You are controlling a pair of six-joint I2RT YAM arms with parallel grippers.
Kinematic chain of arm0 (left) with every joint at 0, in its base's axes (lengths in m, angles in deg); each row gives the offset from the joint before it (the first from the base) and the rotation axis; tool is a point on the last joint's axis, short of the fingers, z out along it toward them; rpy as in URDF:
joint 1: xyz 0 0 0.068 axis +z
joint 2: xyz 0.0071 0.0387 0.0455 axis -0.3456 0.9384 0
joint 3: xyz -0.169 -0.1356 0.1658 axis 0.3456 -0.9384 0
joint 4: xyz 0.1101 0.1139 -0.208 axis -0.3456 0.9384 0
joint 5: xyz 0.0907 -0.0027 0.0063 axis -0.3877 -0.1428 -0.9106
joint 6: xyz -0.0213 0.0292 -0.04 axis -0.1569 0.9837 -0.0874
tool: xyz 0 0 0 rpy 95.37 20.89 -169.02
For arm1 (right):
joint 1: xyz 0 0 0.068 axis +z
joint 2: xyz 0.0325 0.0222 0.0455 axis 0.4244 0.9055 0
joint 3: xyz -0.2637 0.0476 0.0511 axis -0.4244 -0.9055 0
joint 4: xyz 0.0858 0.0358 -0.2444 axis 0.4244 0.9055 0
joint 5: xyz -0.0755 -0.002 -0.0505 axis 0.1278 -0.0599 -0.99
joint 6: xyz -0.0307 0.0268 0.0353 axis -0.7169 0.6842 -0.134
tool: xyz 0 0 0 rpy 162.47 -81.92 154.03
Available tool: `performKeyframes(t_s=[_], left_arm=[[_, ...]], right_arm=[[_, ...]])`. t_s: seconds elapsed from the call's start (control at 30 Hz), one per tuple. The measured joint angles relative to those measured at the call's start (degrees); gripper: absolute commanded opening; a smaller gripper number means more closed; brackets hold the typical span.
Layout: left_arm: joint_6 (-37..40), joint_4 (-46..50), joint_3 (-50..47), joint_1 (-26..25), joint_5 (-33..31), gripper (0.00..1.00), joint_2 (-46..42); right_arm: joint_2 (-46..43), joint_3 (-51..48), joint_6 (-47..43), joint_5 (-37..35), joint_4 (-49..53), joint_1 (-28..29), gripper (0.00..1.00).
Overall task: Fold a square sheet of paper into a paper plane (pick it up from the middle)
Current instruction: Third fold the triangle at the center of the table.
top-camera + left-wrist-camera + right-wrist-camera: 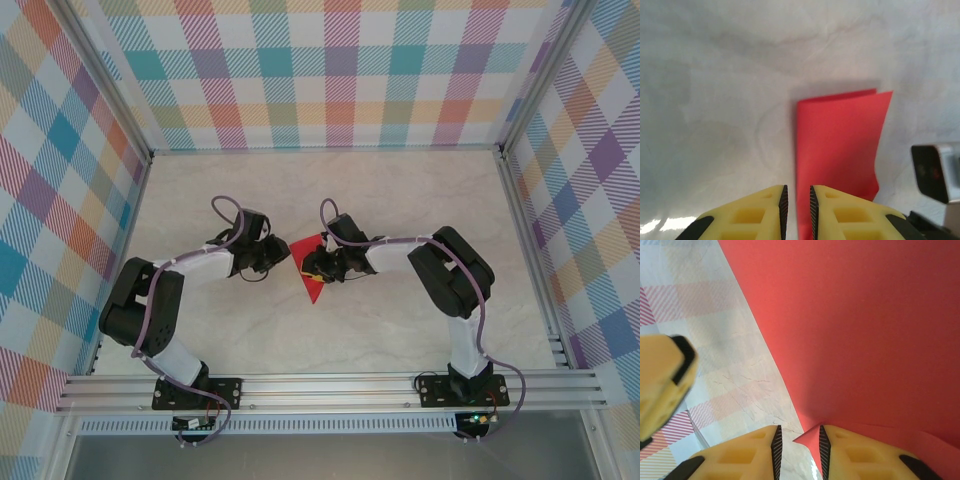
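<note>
The square sheet of paper point(311, 278) is bright red and lies folded in layers on the table between both grippers, tapering to a point toward the near side. No finished paper plane is in view. My left gripper point(797, 192) is at the paper's left edge. Its jaws stand a narrow gap apart, and the paper's point(840, 145) straight edge runs into that gap. My right gripper point(797, 432) sits over the paper point(865, 330) from the right. It is open, and a small red corner pokes between its fingers point(774, 445).
The pale marbled table point(400, 200) is walled by plaid panels point(320, 70) on three sides. An aluminium rail point(330, 385) with both arm bases runs along the near edge. The left gripper's yellow finger point(660, 380) shows blurred close beside my right one.
</note>
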Motion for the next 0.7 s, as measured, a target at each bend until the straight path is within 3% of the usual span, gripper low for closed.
performKeyframes(t_s=[0.7], left_arm=[[-0.04, -2.58, -2.12, -0.17, 10.54, 0.16, 0.00]], right_arm=[[0.00, -0.70, -0.13, -1.55, 0.28, 0.00, 0.09]])
